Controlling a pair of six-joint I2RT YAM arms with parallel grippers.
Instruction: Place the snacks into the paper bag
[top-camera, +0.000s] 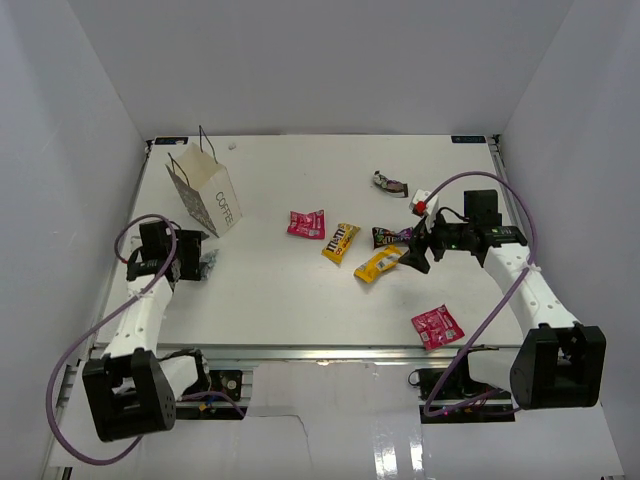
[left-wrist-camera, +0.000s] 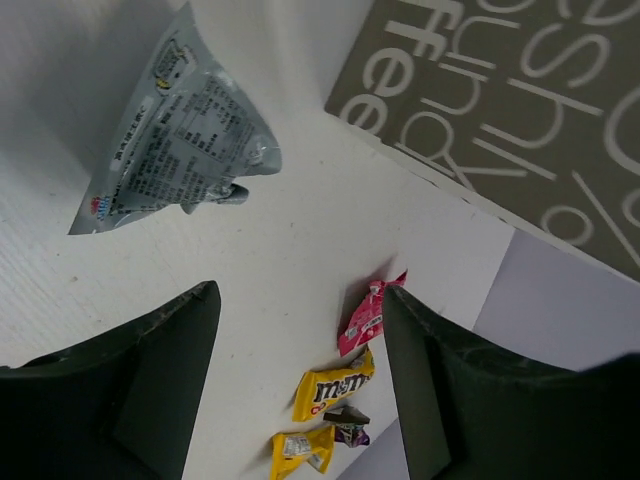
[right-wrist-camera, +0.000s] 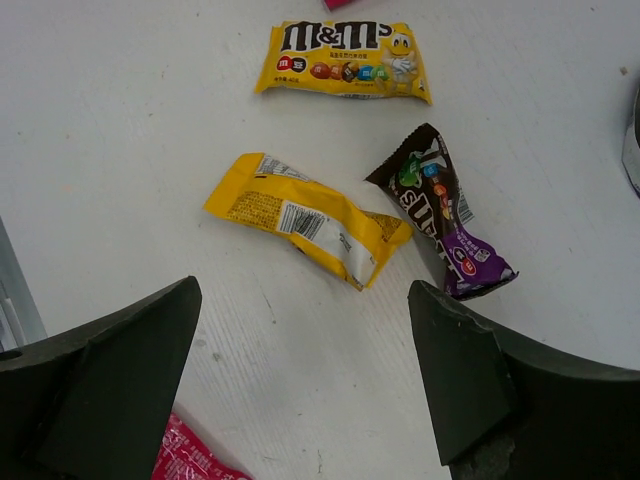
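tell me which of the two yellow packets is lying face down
The yellow packet beside the dark purple packet, just ahead of the right gripper: its barcode side is up. The other yellow packet shows its logo.

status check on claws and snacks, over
Left claw open, right claw open over face-down yellow packet. Snacks outside paper bag. Purple packet crowds it.

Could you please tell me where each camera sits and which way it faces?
Top external: above and behind the bases, looking down on the white table; left arm and right arm show.
Left wrist: facing across the table past the white paper bag; own dark fingers.
Right wrist: looking down at the yellow face-down M&M's packet; own fingers.
Shared: that packet, in all three.
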